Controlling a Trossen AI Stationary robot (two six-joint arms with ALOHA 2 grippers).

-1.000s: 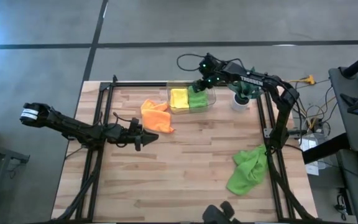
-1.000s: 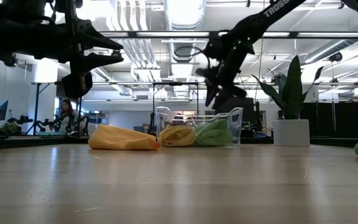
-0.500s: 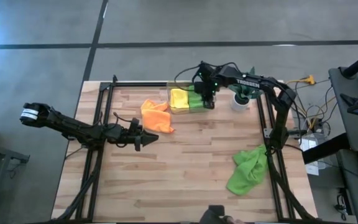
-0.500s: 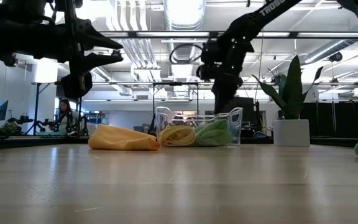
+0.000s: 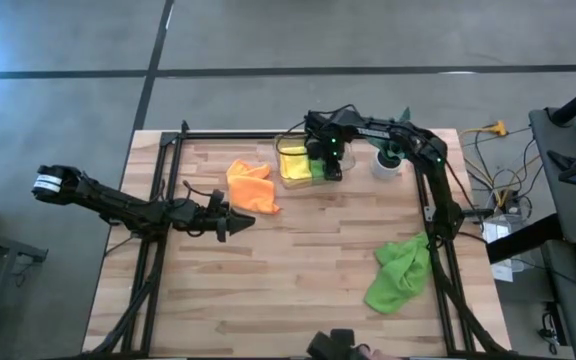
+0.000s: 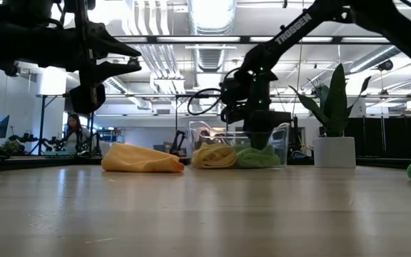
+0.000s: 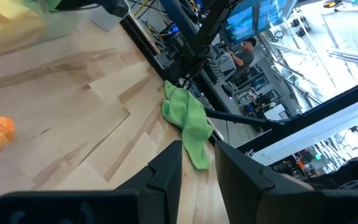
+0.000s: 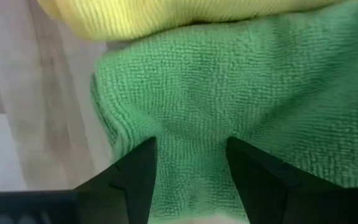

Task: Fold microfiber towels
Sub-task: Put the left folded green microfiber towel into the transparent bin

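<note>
right gripper is down in the clear bin at the far edge of the wooden table, fingers spread apart and pressed onto the folded green towel, w/ cloth between them but not clamped. the yellow towel lies in the same bin, touching the green one. in the low view the bin looks tilted, w/ the arm standing over its green end. the orange towel is loosely bunched on the table just beside the bin, on the left arm's side. the 2nd green towel lies crumpled near the table edge on the right arm's side, well apart from the bin, partly against the frame rail. left gripper hangs above the table near the orange towel, not touching it; its fingers stand a narrow gap apart w/ nothing between them. a plant in a white pot stands beside the bin at the far corner. a person shows in the room behind the table.
</note>
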